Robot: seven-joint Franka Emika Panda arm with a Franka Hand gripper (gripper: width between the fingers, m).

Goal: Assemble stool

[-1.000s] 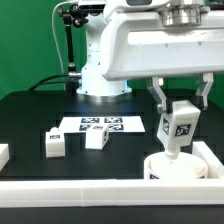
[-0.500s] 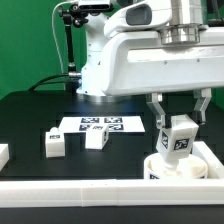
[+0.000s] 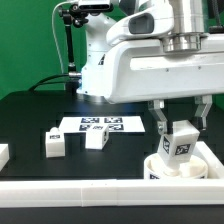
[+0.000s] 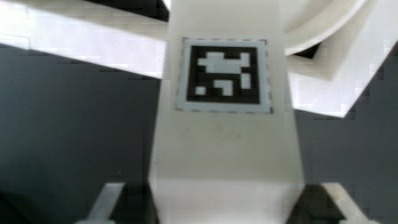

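Hand (image 3: 181,127) hangs low over the black bench (image 3: 30,112), toward the exterior view's right. Jaws stand roughly half apart and are clamped on a white stool leg (image 3: 180,141), one finger on each side face. The leg is held upright with a slight lean, its square tag facing the exterior camera. Directly beneath the hand lies the seat (image 3: 178,170), a thick white round disc lying flat. The leg's lower end meets the seat's top outline; whether it touches or has entered a socket cannot be told. Wrist view: the same leg (image 4: 222,150) fills the middle of the picture, its tag (image 4: 222,73) sharp, and the fingers (image 4: 111,203) press against both of its sides, with dark bench to either side. Well apart from the hand, toward the exterior view's left, a loose leg (image 3: 97,139) lies on the bench, with a second loose leg (image 3: 55,144) farther from the hand again, the two not touching. The marker board (image 3: 100,125) lies flat just behind them. A white block (image 3: 3,155), farthest from the hand, is cut by the frame edge, kind unclear. A long white rail (image 3: 80,190) runs along the bench's near edge, passing just in front of the seat.
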